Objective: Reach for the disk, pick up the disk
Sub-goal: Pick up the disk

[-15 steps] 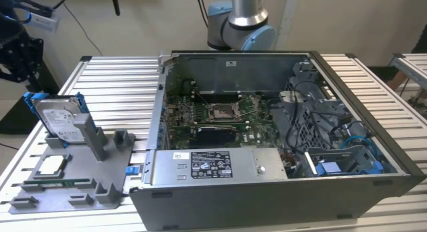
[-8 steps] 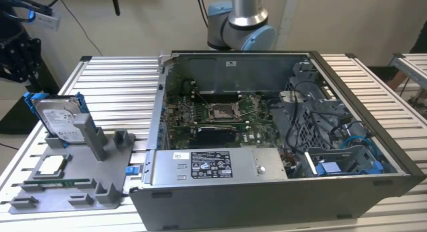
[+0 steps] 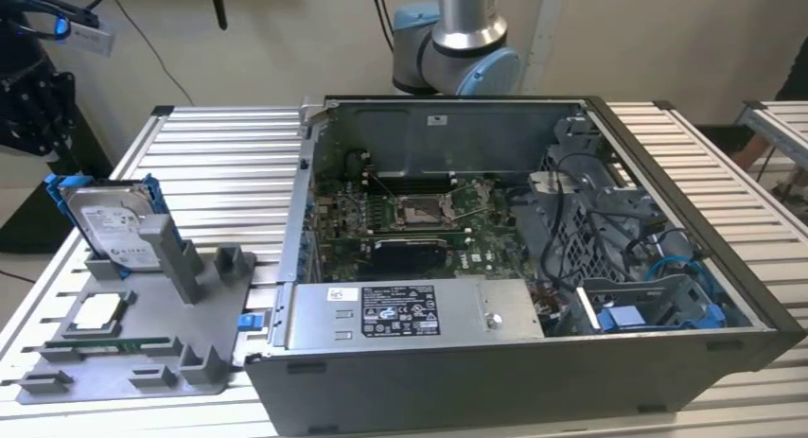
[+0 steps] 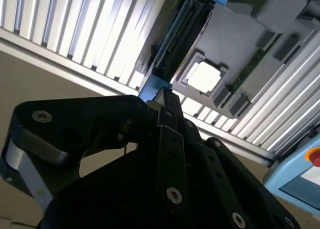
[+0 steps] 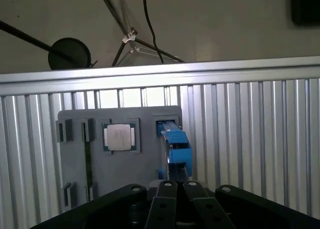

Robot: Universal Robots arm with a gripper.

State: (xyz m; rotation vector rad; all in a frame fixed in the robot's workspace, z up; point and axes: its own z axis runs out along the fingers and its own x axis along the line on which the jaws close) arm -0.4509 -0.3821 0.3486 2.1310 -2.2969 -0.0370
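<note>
The slatted table (image 3: 215, 154) carries everything. An open computer case (image 3: 505, 391) takes up the middle and the exterior view's right of the surface, and the arm (image 3: 461, 36) rises behind the case's far wall. A grey tray (image 3: 196, 358) lies on the table beside the case, towards the near corner on the exterior view's left.

The disk (image 3: 112, 220) stands upright on one edge in a slot at the tray's far corner, leaning a little. Its labelled face is turned to the exterior camera, and the blue bracket wraps its sides and top. In both wrist views it shows edge-on, in the first (image 5: 175, 144) and in the second (image 4: 180, 34).

The gripper (image 5: 179, 183) is off the disk, with its fingers together and nothing between them. In both wrist views the tips line up roughly with the disk's thin edge (image 4: 162, 95).

A square chip (image 3: 98, 312) lies flat in a recess at the tray's left edge, apart from the disk.

The disk is probably stiff and dense for its size, with smooth metal faces that could slide in a loose grip. It would likely take a knock badly. The bracket looks like thin plastic that would flex, so it makes a poor handle. The safer hold seems to be across the two flat faces at the free upper edge, clear of the slot walls.
</note>
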